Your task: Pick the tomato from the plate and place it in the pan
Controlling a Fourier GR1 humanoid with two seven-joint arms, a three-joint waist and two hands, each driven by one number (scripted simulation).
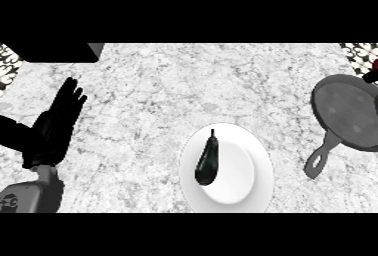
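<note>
A speckled grey-white stone counter (184,85) fills the view, with a black block (59,52) at its upper left edge. The left hand (52,127), black on a grey forearm, rests at the left with its fingers straight, slightly spread and holding nothing. Near the lower middle sits a round white plate (251,170). On its left half lies a long, glossy, dark vegetable (207,160) with a thin stem pointing up, shaped like an aubergine, not a tomato. A round dark grey pan (347,112) sits at the right edge, handle angled down-left toward the plate.
</note>
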